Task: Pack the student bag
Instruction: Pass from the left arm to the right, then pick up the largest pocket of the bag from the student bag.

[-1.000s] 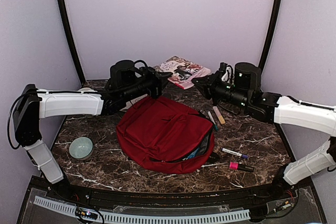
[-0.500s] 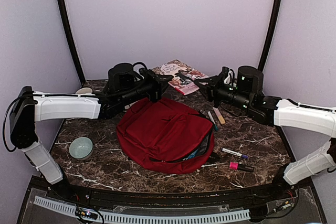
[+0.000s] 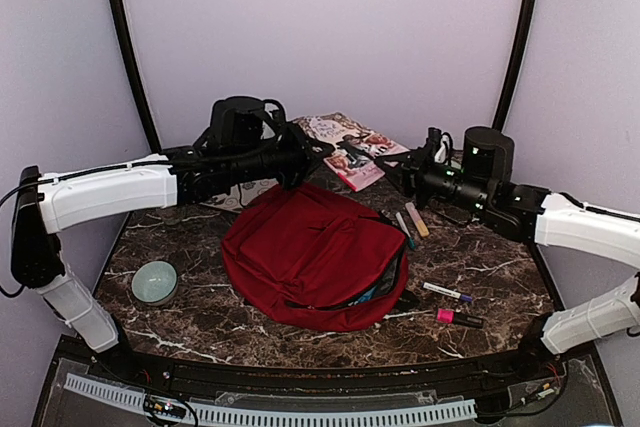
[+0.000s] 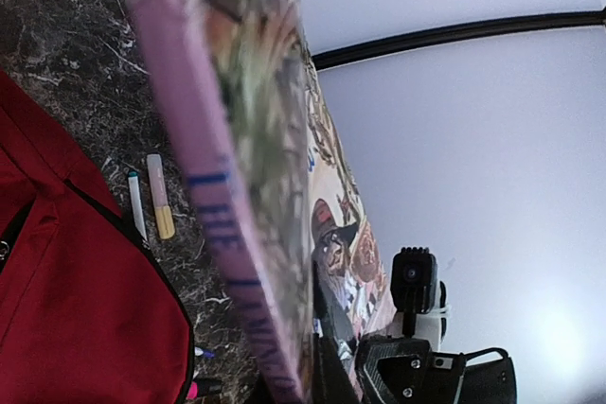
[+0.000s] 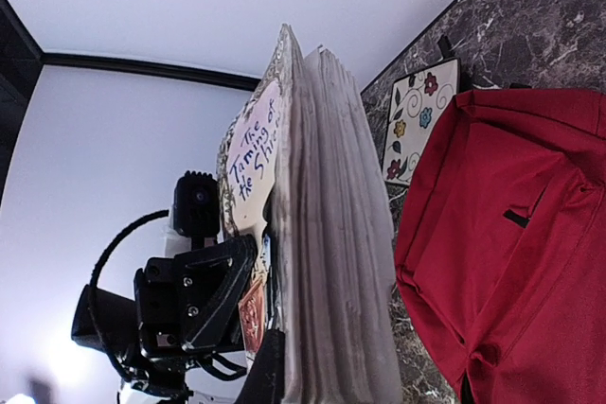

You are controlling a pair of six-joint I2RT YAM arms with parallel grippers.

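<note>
Illustrated pink-spined paperback book (image 3: 350,142) gripped from both sides
Left gripper (image 3: 308,152) and right gripper (image 3: 395,169) were closed tight on it, just past the far edge of the large dark-red fabric backpack (image 3: 310,247), which lay mid-table.

Title on the book (image 5: 322,234)
You can read "Taming of the Shre" on its cover; the blue spine letters are too blurred

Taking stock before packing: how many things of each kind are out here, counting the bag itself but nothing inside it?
Bag: 1
Book: 1
Bowl: 1
Floral card: 1
Markers: 4
Mug: 1
Total: 9
</note>
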